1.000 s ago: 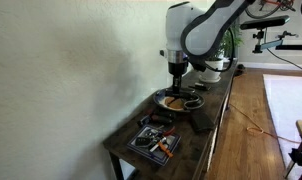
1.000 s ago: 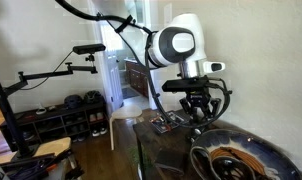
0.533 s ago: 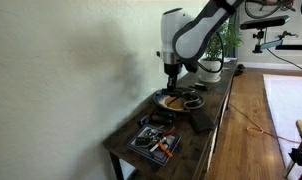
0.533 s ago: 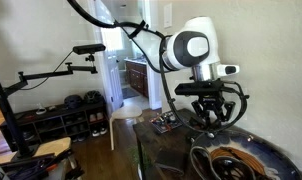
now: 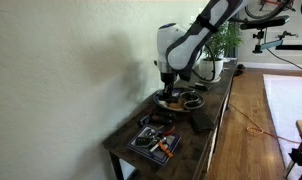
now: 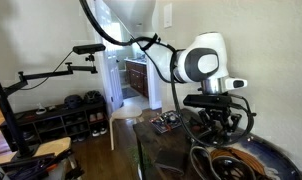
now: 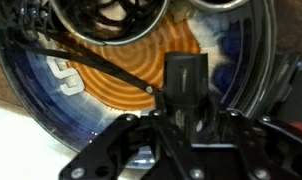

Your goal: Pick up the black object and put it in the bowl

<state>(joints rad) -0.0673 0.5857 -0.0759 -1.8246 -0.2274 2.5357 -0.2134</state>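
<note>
In the wrist view my gripper (image 7: pixel 186 122) is shut on the black object (image 7: pixel 186 78), a dark rectangular block held upright between the jaws. It hangs just above the bowl (image 7: pixel 111 80), which has an orange-brown ringed inside and a dark blue-grey rim. A thin black cord (image 7: pixel 91 68) lies across the bowl. In both exterior views the gripper (image 5: pixel 168 88) (image 6: pixel 219 135) is low over the bowl (image 5: pixel 174 102) (image 6: pixel 253 150) on the dark table.
A flat tray of small tools (image 5: pixel 154 141) lies near the table's near end. A white plant pot (image 5: pixel 213 66) with a green plant stands at the far end. A dark round item (image 5: pixel 195 100) lies in the bowl; it also shows in the wrist view (image 7: pixel 111 22). The wall runs close along one side.
The arm has shifted slightly sideways toward the wall and dropped lower, keeping the gripper and the black object over the bowl.
</note>
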